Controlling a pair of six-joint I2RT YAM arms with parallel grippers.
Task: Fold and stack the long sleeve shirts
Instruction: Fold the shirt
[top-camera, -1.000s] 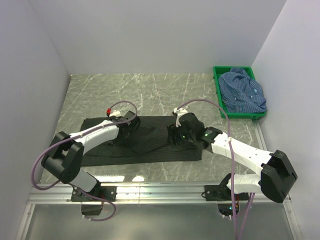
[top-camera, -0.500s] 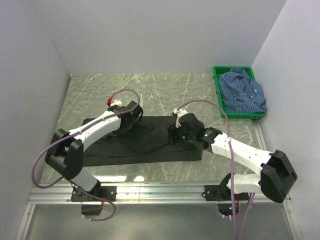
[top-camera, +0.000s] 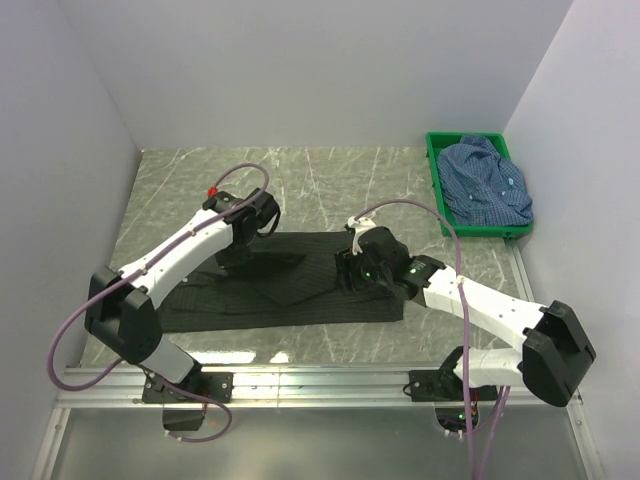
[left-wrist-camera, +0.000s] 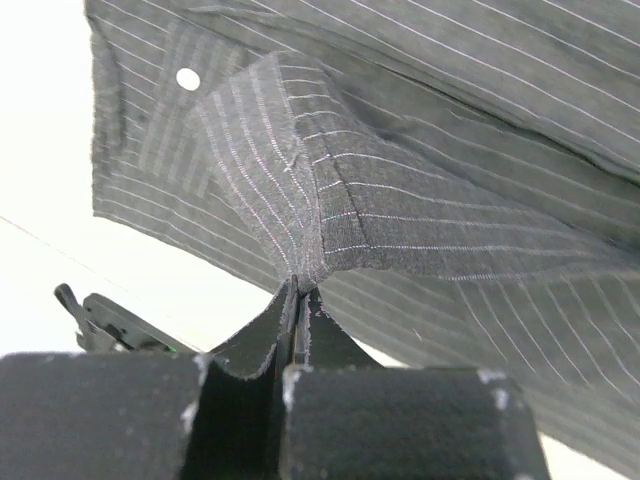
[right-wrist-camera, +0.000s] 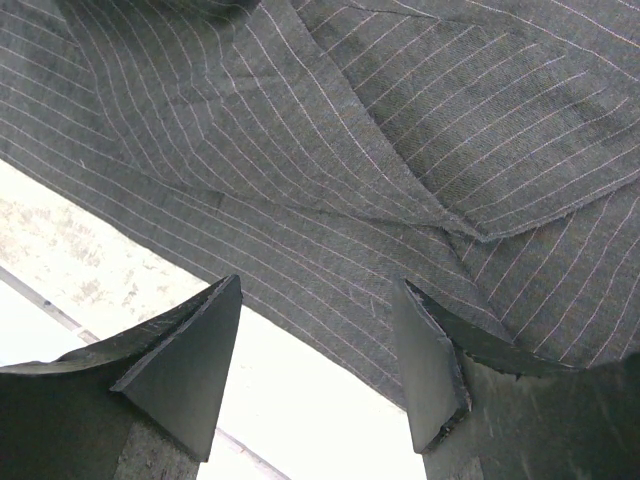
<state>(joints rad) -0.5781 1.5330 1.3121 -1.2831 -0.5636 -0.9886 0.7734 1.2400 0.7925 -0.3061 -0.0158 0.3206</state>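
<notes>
The black long sleeve shirt (top-camera: 300, 295) with fine stripes lies spread flat across the middle of the table. My left gripper (top-camera: 240, 248) is over its back left part, shut on a pinched fold of the striped cloth (left-wrist-camera: 300, 285), which rises into a peak at the fingertips. A white button (left-wrist-camera: 187, 78) shows on the cloth beyond. My right gripper (top-camera: 348, 272) hovers open over the shirt's right part, and its fingers (right-wrist-camera: 190, 360) straddle the cloth's near edge (right-wrist-camera: 330, 290) with nothing between them. The blue checked shirt (top-camera: 490, 180) lies crumpled in the crate.
A green plastic crate (top-camera: 436, 190) stands at the back right by the wall. White walls close in the table on the left, back and right. A metal rail (top-camera: 320, 385) runs along the near edge by the arm bases.
My left gripper has shut on a fold of the black shirt and moved back and up with it, pulling the cloth into a peak. The right arm has not moved.
</notes>
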